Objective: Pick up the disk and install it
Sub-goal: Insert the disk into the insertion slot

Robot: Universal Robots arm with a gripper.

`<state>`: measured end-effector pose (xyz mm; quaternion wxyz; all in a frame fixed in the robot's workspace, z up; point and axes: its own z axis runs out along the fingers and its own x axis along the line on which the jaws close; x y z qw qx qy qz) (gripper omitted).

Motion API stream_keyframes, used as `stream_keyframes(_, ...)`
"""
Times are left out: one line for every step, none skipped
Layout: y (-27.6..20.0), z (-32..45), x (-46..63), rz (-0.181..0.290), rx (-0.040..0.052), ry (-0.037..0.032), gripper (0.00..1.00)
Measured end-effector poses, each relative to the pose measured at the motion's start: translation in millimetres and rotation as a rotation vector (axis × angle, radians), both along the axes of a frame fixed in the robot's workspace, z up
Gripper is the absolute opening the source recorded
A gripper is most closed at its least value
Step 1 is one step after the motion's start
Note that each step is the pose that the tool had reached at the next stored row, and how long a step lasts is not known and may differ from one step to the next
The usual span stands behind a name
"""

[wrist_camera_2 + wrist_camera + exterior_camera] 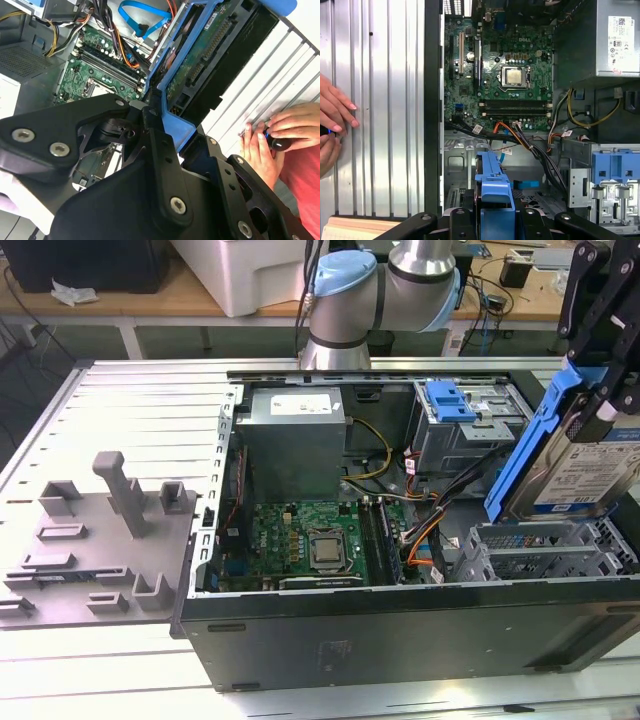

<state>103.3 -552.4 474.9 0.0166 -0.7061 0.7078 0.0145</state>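
Disk (pixel 590 475) held tilted over the open computer case (pixel 400 630).
The jaws are clamped on the upper end of the disk's blue rail, at the exterior view's right. The labelled face shows in the exterior view and the green circuit side (pixel 210 50) in the second wrist view. The lower edge hangs close above a grey metal bay (pixel 540 550), beside the motherboard (pixel 300 540). A person's hands (pixel 267 142) rest on the ribbed desk (pixel 130 400) just outside the case wall.
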Motion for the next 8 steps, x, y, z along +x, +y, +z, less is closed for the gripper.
stream_keyframes(0.0, 0.0, 0.0, 0.000, 0.0000, 0.0000, 0.36)
stream_keyframes(0.0, 0.0, 0.0, 0.000, 0.0001, 0.0000, 0.36)
stream_keyframes(-0.1, 0.0, 0.0, 0.000, 0.0001, 0.0001, 0.36)
stream_keyframes(-0.1, 0.0, 0.0, 0.000, 0.0004, 0.0001, 0.36)
stream_keyframes(-0.1, 0.0, 0.0, -0.002, 0.0011, 0.0000, 0.36)
stream_keyframes(-0.1, 0.0, 0.0, -0.004, 0.0014, 0.0001, 0.36)
stream_keyframes(-0.1, -0.1, 0.0, -0.007, 0.0018, 0.0001, 0.36)
stream_keyframes(-0.2, -0.3, 0.0, -0.011, 0.0029, 0.0000, 0.36)
